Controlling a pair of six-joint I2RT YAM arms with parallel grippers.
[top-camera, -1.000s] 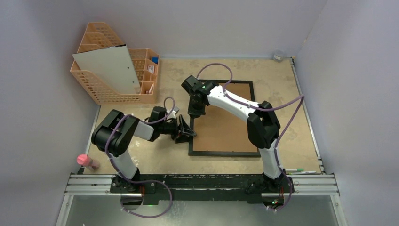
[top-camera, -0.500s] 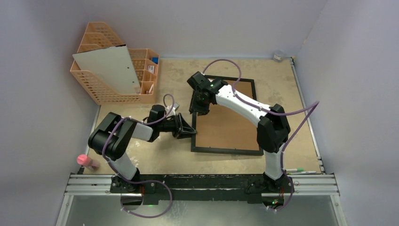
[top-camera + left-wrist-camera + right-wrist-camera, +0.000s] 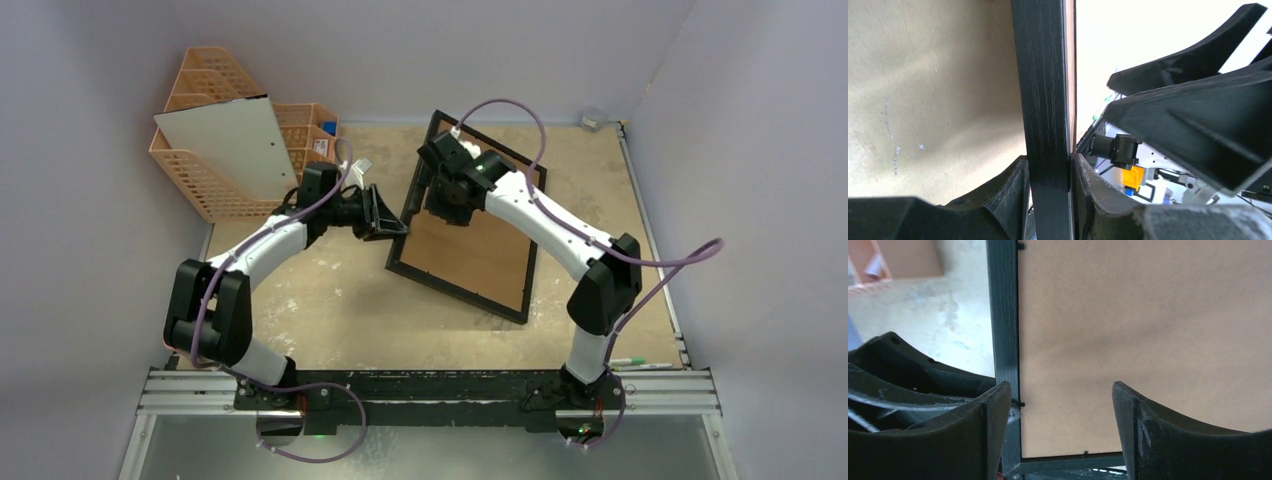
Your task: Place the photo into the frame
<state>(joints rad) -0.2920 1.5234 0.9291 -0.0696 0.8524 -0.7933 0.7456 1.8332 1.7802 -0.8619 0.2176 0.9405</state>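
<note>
The frame [image 3: 470, 250], thin black border with its brown backing board facing up, is turned askew with its left side raised off the table. My left gripper [image 3: 388, 228] is shut on the frame's left rail [image 3: 1045, 100], which stands pinched between both fingers [image 3: 1008, 195]. My right gripper [image 3: 435, 205] hovers open over the backing board [image 3: 1148, 330] near the same rail, both fingers [image 3: 993, 420] apart with nothing between them. The photo is out of view.
An orange basket organiser [image 3: 215, 190] holding a white board [image 3: 235, 145] stands at the back left, close to the left arm. Pens [image 3: 635, 362] lie by the near right edge. A small object [image 3: 592, 118] sits in the far right corner.
My right gripper has opened. The left gripper closed on the left rail, then lifted and swung the frame toward the back, turning it clockwise.
</note>
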